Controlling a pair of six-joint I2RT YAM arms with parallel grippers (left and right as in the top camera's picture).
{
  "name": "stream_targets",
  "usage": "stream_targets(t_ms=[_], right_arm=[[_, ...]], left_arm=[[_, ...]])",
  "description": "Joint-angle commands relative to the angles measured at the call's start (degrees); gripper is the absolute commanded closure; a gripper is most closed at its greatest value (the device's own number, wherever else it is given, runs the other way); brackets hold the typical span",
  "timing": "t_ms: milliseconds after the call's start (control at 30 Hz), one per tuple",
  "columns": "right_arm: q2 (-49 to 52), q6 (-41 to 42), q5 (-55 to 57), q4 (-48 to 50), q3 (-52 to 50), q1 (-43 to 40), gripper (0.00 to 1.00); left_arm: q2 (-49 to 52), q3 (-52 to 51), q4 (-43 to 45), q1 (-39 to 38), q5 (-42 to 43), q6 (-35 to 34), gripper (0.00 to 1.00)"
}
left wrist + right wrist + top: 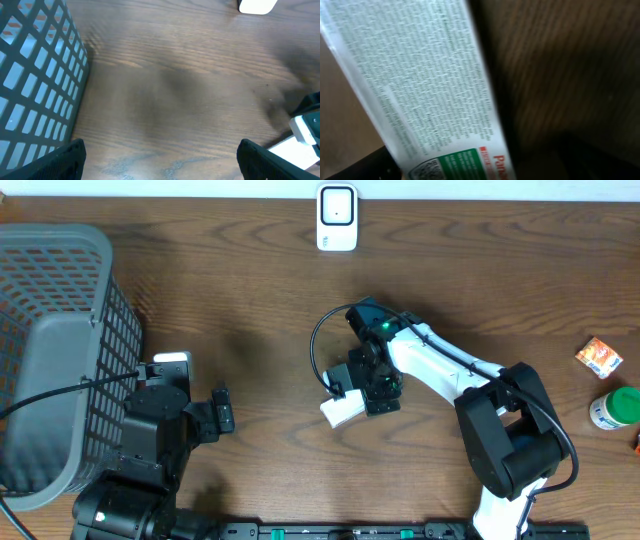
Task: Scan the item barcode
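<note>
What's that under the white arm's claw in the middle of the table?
A white box with fine print, lying on the brown wooden table. From above, the right claw covers one end of it, so that part cannot be seen.

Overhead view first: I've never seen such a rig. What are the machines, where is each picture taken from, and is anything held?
Two robot arms sit at a wooden table. One picture looks down from above; the other two come from cameras on the wrists. The left gripper is open and empty, beside a grey basket. The right gripper is at a white box with fine print; whether it grips it I cannot tell. Also on the table: a white scanner, an orange packet and a green-lidded jar.
</note>
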Motion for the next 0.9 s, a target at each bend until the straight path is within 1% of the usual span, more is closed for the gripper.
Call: stream_targets(t_ms=[0,167,233,367,533,733,767,800,867], right_arm=[[3.80,-0.17,0.94,0.90,-2.23,0.52,0.11],[4.81,1.55,0.04,1.29,-2.23,0.61,0.28],[4.79,2.99,-0.61,1.09,-2.23,0.63,0.37],[4.70,3.91,-2.16,-0.85,-2.23,0.96,0.50],[4.70,4.13,-2.97,-2.14,-2.23,1.88,0.59],[4.70,6.93,-2.99,-2.56,-2.23,2.05,0.58],[4.70,6.93,-2.97,-2.54,-2.23,2.05,0.57],[4.70,6.91,-2.97,-2.43,-2.23,2.05,0.48],[4.70,6.91,-2.95,-1.97,-2.23,2.08,0.04]], left_arm=[[-0.04,0.31,0.02,0.13,-0.94,-0.33,0.04],[-0.04,0.31,0.02,0.13,-0.94,-0.33,0.04],[-0.04,0.31,0.02,0.13,-0.94,-0.33,0.04],[-0.04,0.31,0.02,0.13,-0.94,-0.33,0.04],[-0.04,0.31,0.02,0.13,-0.94,-0.33,0.04],[-0.04,0.31,0.02,0.13,-0.94,-0.33,0.04],[-0.04,0.31,0.02,0.13,-0.94,-0.33,0.04],[-0.04,0.31,0.02,0.13,-0.94,-0.33,0.04],[-0.04,0.31,0.02,0.13,-0.94,-0.33,0.04]])
